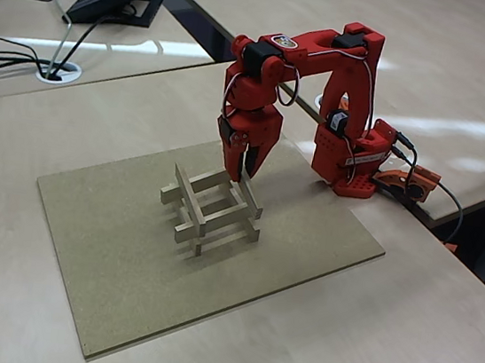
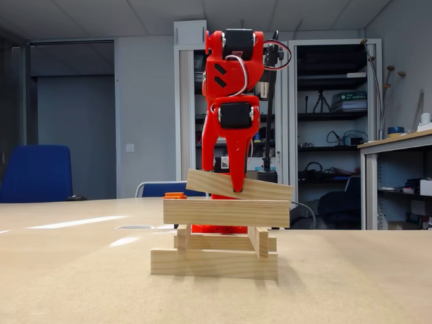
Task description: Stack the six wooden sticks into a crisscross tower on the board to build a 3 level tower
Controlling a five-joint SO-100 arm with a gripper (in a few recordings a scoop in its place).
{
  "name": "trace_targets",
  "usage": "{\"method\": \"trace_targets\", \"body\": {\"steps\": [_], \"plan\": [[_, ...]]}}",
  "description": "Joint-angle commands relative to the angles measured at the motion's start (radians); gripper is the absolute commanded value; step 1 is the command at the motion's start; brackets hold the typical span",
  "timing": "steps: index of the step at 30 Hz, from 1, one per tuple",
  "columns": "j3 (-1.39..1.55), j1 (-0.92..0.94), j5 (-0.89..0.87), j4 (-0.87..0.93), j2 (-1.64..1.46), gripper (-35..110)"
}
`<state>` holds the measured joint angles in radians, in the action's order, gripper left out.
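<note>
Gripping tilted rectangular-section stick (image 2: pixel 239 186) | red tool (image 1: pixel 244 169) | speckled board (image 1: pixel 109 244)

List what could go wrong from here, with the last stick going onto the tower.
1. The top stick sits tilted in the pincer, one end high; released like that, it may drop unevenly and roll off.
2. The tower is an open stack resting loose on the board; a sideways nudge as the pincer withdraws could shift the upper sticks.
3. Whether the tilted stick touches the layer below cannot be told.
</note>
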<state>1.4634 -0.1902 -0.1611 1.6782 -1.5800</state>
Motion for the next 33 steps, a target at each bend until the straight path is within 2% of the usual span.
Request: {"method": "trace_targets", "body": {"steps": [1, 25, 33], "plan": [[0.008, -0.011, -0.008, -0.020, -0.021, 0], [0.127, 0.015, -0.011, -0.137, -0.005, 0], [0.129, 0.015, -0.051, -0.117, 0.000, 10]]}}
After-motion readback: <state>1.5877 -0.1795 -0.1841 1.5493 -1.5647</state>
